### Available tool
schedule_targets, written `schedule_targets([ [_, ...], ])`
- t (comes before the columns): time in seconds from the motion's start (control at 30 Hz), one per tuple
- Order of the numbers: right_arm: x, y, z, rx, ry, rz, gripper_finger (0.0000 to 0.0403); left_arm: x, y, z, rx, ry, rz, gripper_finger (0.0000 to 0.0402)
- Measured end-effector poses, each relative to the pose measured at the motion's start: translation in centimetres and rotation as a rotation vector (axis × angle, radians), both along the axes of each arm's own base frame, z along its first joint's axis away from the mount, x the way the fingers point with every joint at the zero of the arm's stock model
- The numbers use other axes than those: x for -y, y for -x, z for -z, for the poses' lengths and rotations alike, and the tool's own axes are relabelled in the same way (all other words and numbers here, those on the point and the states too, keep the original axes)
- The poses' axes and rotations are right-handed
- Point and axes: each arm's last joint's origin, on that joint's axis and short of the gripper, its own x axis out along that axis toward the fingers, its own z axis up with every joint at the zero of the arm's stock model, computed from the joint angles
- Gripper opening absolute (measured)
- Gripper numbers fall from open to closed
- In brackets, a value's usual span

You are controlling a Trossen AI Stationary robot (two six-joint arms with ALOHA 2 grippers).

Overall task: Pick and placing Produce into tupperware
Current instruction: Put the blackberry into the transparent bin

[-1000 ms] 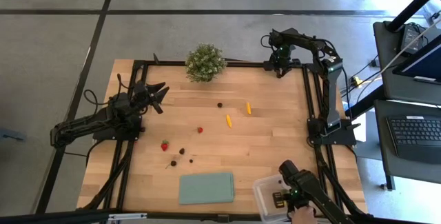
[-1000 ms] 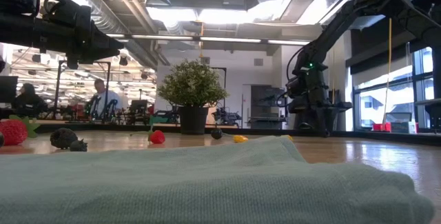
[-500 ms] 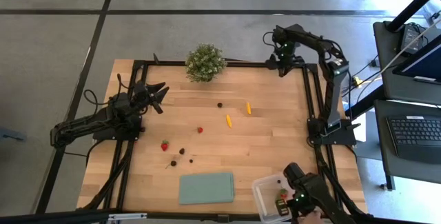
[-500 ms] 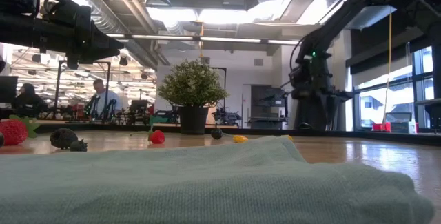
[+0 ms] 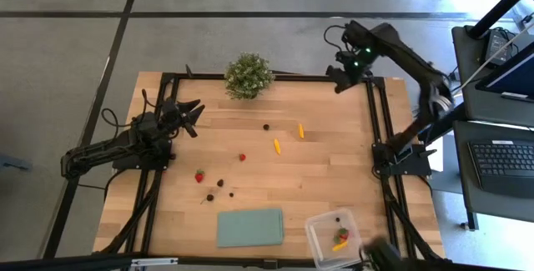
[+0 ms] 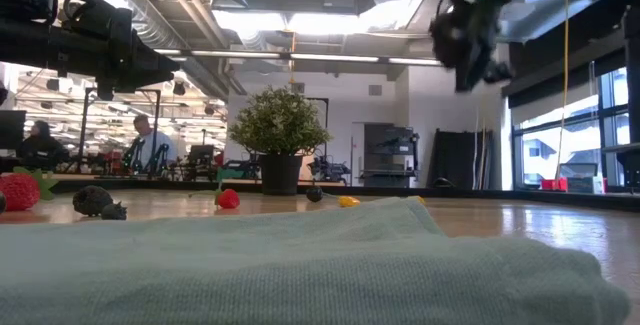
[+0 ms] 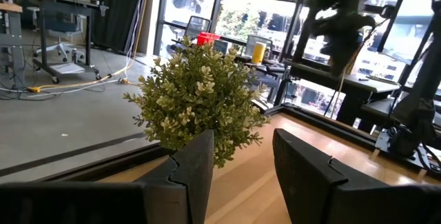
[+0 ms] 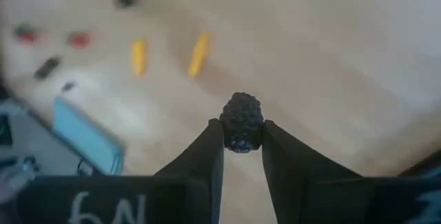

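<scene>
The right end effector (image 8: 242, 145), raised above the counter's (image 5: 334, 179) far right corner, pinches a dark berry (image 8: 242, 121) for carrying to the near-right tupperware (image 5: 333, 236); the left end effector (image 7: 241, 176) waits half-open and empty at far left.

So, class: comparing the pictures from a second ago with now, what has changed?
The right gripper, shut on a dark berry, rose high above the table's far right corner. The dark shape over the tupperware pulled away. The left gripper, plant and loose produce stayed put.
</scene>
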Motion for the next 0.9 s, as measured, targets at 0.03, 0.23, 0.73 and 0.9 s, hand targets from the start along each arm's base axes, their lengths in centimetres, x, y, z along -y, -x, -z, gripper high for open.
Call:
schedule_targets([
  [0.03, -1.3, 0.0, -1.0, 0.013, 0.013, -0.025, 0.0085, 0.0, 0.0, 0.0, 0.0, 0.0, 0.0, 0.0143],
  [0.23, -9.8, 0.8, -6.1, 0.12, 0.097, -0.137, 0.0085, 0.0, 0.0, 0.0, 0.0, 0.0, 0.0, 0.0143],
  [0.73, -25.3, 0.6, -9.0, 0.217, 0.076, -0.202, 0.0085, 0.0, 0.0, 0.0, -0.056, -0.065, -0.008, 0.0143],
  [0.9, -30.2, -2.8, -5.0, 0.039, -0.008, -0.204, 0.0085, 0.0, 0.0, 0.0, -0.056, -0.065, -0.007, 0.0143],
])
